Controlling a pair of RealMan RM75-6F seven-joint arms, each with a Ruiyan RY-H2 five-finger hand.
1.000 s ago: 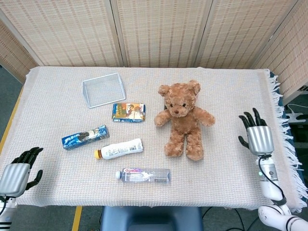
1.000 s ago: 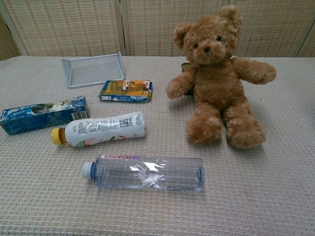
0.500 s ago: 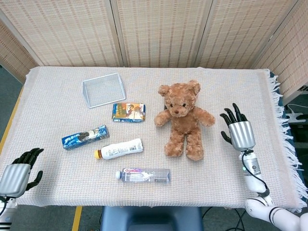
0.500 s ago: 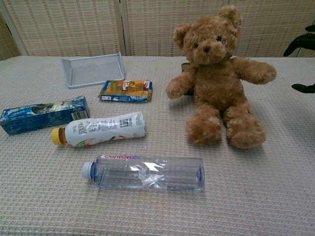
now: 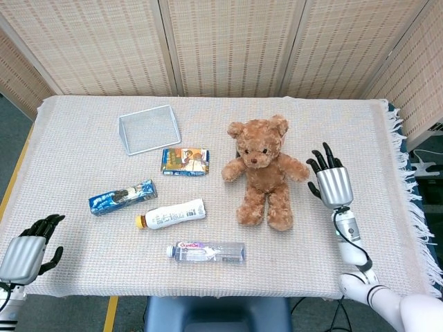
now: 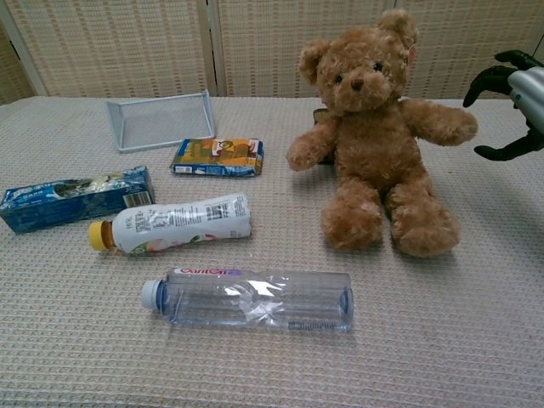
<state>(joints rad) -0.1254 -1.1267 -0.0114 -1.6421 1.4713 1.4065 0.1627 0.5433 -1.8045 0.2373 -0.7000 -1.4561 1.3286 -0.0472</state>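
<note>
Teddy bear (image 5: 261,171) sits right of centre in the head view, propped upright on the cloth-covered surface (image 5: 332,124) with its legs toward the lower edge, so its arm juts toward the right robot hand (image 5: 332,181). That robot hand hovers just beside the bear's outstretched paw, fingers spread and holding nothing, apart from the fur. At the lower left corner the left robot hand (image 5: 28,250) hovers over the surface's edge, fingers loosely curled around nothing, well apart from every item. Left of the bear lie a wire basket (image 5: 148,128), empty, a snack box (image 5: 185,161), a blue cookie pack (image 5: 122,197), a white drink bottle (image 5: 172,214) and a clear water bottle (image 5: 208,252), all on their sides.

In the chest view the teddy bear (image 6: 374,144) fills the upper right. The right robot hand (image 6: 510,106) enters at the right edge, fingers apart and arched near the paw without touching it. The wire basket (image 6: 161,119) at upper left holds nothing; the clear water bottle (image 6: 255,299) looks empty too.
</note>
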